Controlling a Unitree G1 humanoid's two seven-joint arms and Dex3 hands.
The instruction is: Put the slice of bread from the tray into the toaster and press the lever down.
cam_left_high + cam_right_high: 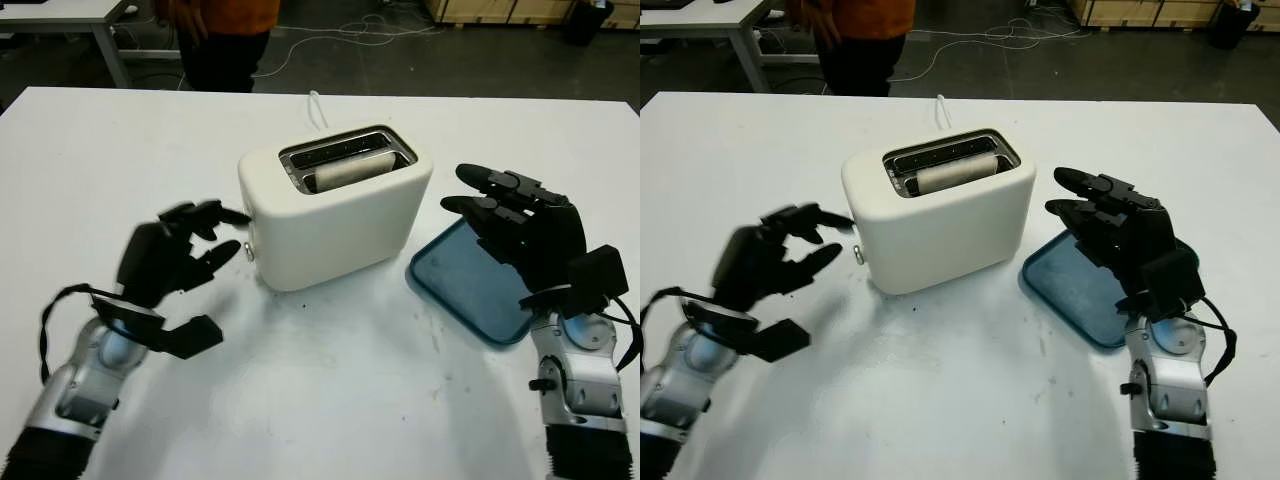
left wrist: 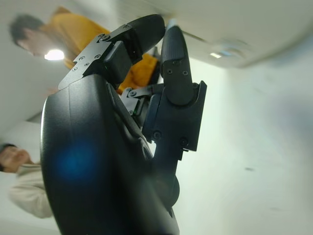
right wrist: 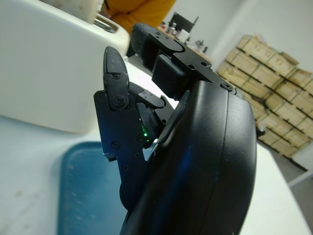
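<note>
Bread (image 1: 350,170) sits in toaster (image 1: 335,215); left hand (image 1: 165,260) fingers (image 1: 222,214) beside it.

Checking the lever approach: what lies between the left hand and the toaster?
Bare white table; head views show the open left hand beside the toaster, fingertips near its end.

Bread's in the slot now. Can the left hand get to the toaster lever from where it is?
Probably yes. The left hand is open, just beside the toaster's end face, its fingertips pointing at the small lever there. Only bare table lies between them. The right hand is over the blue tray, out of the way.
</note>
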